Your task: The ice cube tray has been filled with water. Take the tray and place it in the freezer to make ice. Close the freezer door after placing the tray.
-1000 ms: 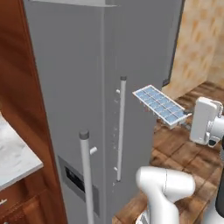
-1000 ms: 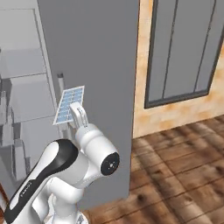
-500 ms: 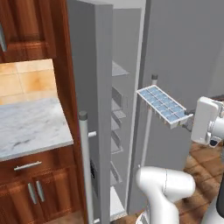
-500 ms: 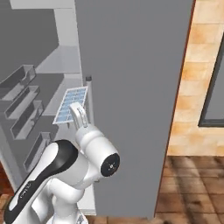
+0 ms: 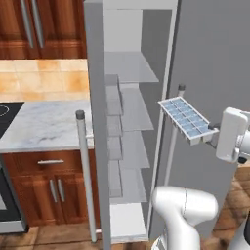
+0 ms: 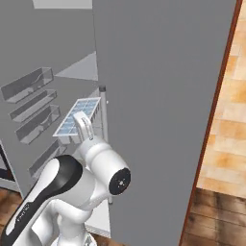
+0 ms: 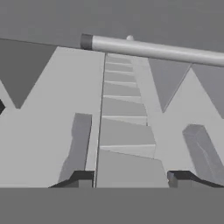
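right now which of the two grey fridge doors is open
The narrower freezer door, left of the ice cube tray, stands swung out, baring white shelves. The wider grey door is shut.

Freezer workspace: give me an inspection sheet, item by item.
Surface: grey marble counter left of the freezer, bare.
Job's things: ice cube tray held level in the air before the open freezer; freezer door swung open, white shelves visible.
Clutter: nothing seen.
Grippers: gripper shut on the ice cube tray's end.
Cables: nothing seen.
Surroundings: brown wooden cabinets, wider grey door closed, wood floor.
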{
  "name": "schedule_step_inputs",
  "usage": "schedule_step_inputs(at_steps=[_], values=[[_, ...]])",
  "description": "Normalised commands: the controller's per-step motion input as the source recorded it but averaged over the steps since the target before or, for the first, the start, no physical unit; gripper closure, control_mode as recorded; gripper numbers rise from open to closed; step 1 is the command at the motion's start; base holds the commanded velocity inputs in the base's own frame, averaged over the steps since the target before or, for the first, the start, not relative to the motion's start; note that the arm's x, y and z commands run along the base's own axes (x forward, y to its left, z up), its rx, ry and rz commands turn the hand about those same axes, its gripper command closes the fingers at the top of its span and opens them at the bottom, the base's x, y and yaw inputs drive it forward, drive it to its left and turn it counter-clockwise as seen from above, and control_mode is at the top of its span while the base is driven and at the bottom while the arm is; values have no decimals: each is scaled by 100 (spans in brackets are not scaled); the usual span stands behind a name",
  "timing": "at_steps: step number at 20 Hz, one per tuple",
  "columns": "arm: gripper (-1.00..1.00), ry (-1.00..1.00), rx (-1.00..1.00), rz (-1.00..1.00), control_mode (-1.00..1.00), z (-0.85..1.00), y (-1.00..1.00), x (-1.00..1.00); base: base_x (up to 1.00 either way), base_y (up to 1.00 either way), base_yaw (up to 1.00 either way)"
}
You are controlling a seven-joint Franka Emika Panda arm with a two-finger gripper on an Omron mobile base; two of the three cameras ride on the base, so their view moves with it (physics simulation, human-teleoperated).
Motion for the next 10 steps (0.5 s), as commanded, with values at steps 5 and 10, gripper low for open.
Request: schedule_step_inputs(at_steps=[5,10], values=[[100,0,0,0,100,0,0,0,40,-10,42],[100,0,0,0,100,0,0,0,12,17,29]])
